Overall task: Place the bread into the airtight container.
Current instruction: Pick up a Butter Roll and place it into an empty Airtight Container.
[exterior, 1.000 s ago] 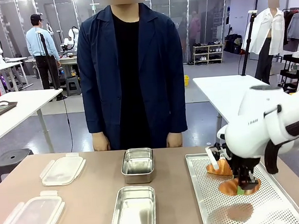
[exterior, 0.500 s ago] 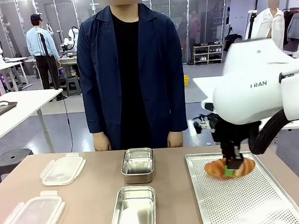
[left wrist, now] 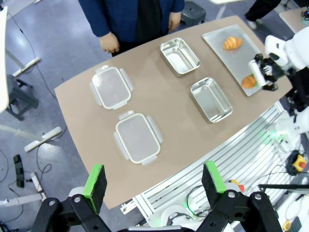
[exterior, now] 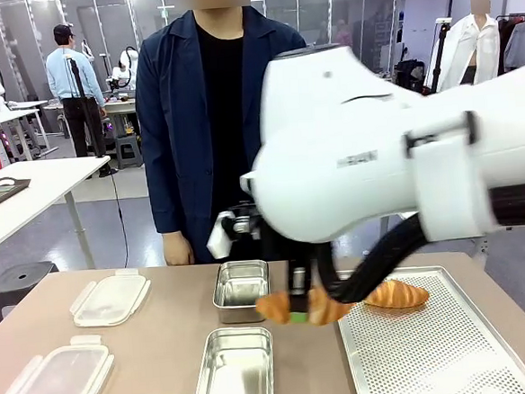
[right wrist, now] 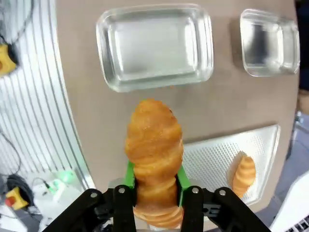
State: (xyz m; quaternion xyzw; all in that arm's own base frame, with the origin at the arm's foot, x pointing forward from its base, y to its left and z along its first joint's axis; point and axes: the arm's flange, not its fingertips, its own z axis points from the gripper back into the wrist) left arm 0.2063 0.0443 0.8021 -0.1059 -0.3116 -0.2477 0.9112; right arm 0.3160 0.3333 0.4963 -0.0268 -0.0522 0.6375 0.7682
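"When you paused the feed, where was the bread?"

"I had one croissant (exterior: pixel 293 308) clenched crosswise in the right jaws, with a green pad (right wrist: pixel 129 175) pressed against each side. It hung over bare counter (exterior: pixel 156 349), between the far container (exterior: pixel 242 284) and the perforated tray (exterior: pixel 436 356). It was not yet inside either tin."

"And the other tin?"

"The near container (exterior: pixel 236 370) sat just to the left of the croissant and closer to me. Through the right wrist camera I saw the pastry's tip pointing toward that container's long rim, short of it."

"Anything left on the tray?"

"A second croissant (exterior: pixel 395 293) lay along the tray's far edge, apart from the right jaws."

"What about the left arm?"

"The left jaws were spread wide with nothing between them. I had them held high, looking down on the whole counter. Two clear lids (exterior: pixel 110 300) lay flat at the left, one far and one near, well apart from the tins. A person (exterior: pixel 230 118) in a dark coat stood at the far side, hands hanging by the counter's edge."
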